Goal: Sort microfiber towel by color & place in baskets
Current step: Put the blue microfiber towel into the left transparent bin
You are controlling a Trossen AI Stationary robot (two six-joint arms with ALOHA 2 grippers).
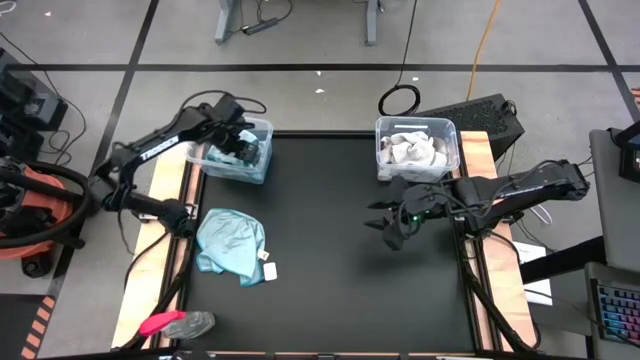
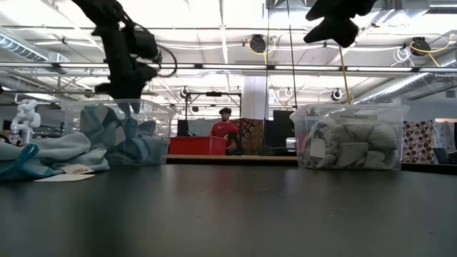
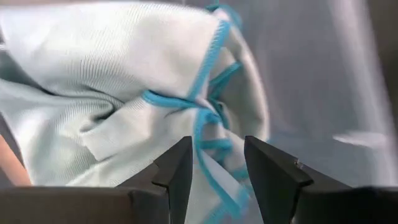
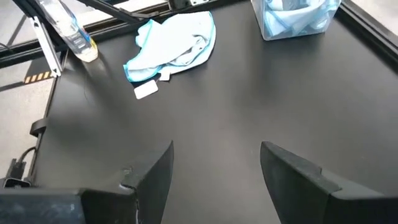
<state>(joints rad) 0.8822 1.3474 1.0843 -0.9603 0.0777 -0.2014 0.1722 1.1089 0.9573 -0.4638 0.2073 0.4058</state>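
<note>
A light teal towel (image 1: 230, 245) lies crumpled on the black table at the left, its white tag (image 1: 268, 270) beside it. More teal towels (image 3: 124, 93) fill the left basket (image 1: 262, 128) at the far left. My left gripper (image 1: 245, 150) hangs open just over them, pointing steeply down, with nothing between its fingers (image 3: 177, 171). The right basket (image 1: 452, 150) at the far right holds pale grey-white towels (image 1: 412, 150). My right gripper (image 1: 383, 222) hovers open above the bare table in front of that basket, pointing toward the left.
A pink-and-grey object (image 1: 170, 323) lies by the table's near left corner. Wooden side rails (image 1: 150, 250) run along both table edges. Bare black tabletop (image 1: 340, 270) stretches between the loose towel and my right gripper. A person stands in the room beyond the table (image 2: 226, 128).
</note>
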